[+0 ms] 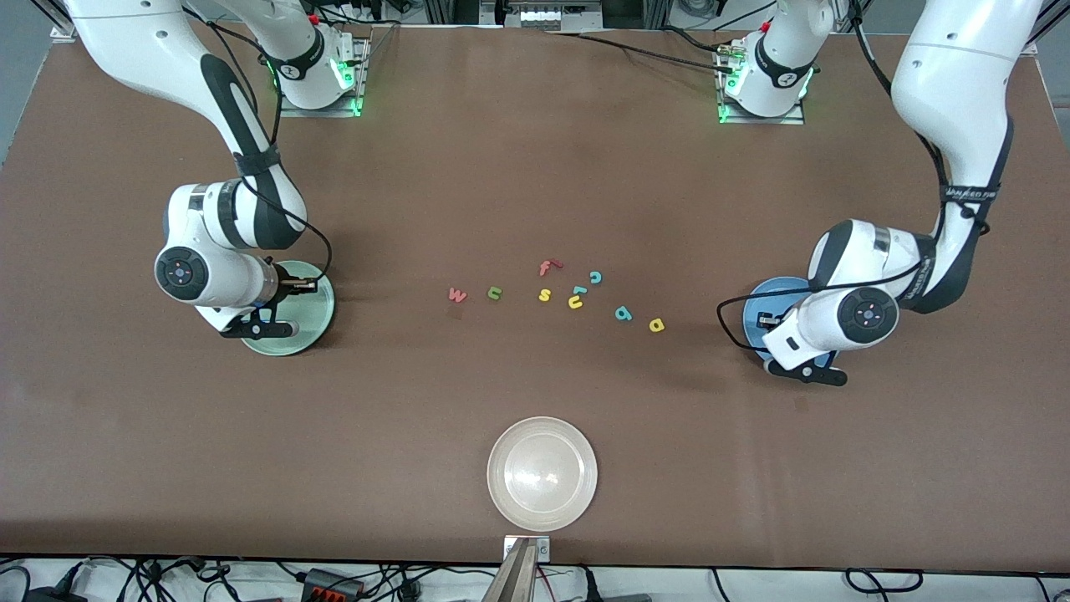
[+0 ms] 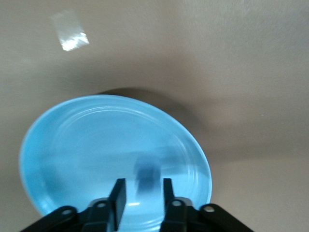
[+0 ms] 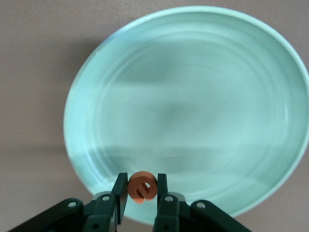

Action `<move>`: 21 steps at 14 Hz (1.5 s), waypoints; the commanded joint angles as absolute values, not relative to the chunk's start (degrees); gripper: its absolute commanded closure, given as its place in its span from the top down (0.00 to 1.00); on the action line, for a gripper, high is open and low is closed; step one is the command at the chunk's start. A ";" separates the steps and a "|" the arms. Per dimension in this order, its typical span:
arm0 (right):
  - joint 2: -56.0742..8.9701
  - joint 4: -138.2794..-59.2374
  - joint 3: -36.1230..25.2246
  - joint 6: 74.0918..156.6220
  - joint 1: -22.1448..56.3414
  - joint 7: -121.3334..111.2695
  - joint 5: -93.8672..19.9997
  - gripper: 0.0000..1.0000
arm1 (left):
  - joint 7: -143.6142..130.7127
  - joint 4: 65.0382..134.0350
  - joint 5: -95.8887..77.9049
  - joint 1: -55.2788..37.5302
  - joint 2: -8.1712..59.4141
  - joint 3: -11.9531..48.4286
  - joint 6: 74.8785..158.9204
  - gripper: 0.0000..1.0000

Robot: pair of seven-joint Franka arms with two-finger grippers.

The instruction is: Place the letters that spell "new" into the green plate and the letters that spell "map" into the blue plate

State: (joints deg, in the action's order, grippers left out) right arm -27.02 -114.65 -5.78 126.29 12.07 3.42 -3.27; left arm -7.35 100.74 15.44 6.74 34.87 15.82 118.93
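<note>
Brown table (image 1: 535, 167): three plates, nine loose letters

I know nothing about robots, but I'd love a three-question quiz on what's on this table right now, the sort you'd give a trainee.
1. True or false: the right gripper holds a yellow letter.
2. Which plate lies nearest to the front camera? A green, B blue, C cream-white.
3. Fill in: the left gripper hangs over the ___ plate.
Key: 1 false: it is shut on the orange "e", over the green plate. 2 C, the cream-white plate. 3 blue: the blue plate.
</note>
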 commanded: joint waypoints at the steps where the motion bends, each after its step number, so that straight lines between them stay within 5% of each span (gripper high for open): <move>1: -27.60 -114.09 -5.19 127.79 10.90 4.04 -3.60 0.55 | -6.24 100.20 16.17 6.86 34.10 17.31 118.39 1.00; 2: -27.25 -113.65 -5.19 127.53 10.90 4.48 -3.60 1.00 | -6.50 99.85 16.08 6.59 33.93 18.45 118.30 1.00; 5: -25.23 -111.89 -4.40 127.09 12.82 5.70 -3.69 1.00 | -6.59 96.17 16.00 5.55 34.54 23.89 118.39 1.00; 11: -27.67 -108.63 -4.22 130.15 26.00 11.61 -3.00 1.00 | -26.68 94.83 15.55 -1.49 39.10 23.82 124.70 1.00; 17: -30.59 -108.63 -4.04 134.56 34.27 -8.24 -2.73 1.00 | -30.05 95.80 15.64 -1.58 43.06 23.82 129.54 1.00; 18: -30.50 -108.63 -4.04 134.56 34.97 -10.96 -2.81 0.97 | -30.41 95.89 15.64 -1.67 43.76 23.82 130.16 0.91; 20: -30.59 -108.63 -4.04 136.30 35.07 -15.97 -2.73 0.77 | -32.68 95.89 15.47 -2.46 44.03 23.82 130.08 0.70; 21: -31.46 -108.63 -4.04 138.49 35.16 -18.17 -2.72 0.76 | -34.17 95.89 15.56 -2.46 44.03 23.82 130.08 0.69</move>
State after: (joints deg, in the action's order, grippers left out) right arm -30.86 -108.74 -3.72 135.79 35.08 -13.10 -3.09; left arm -31.24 96.02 15.38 -1.97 44.05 23.77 129.67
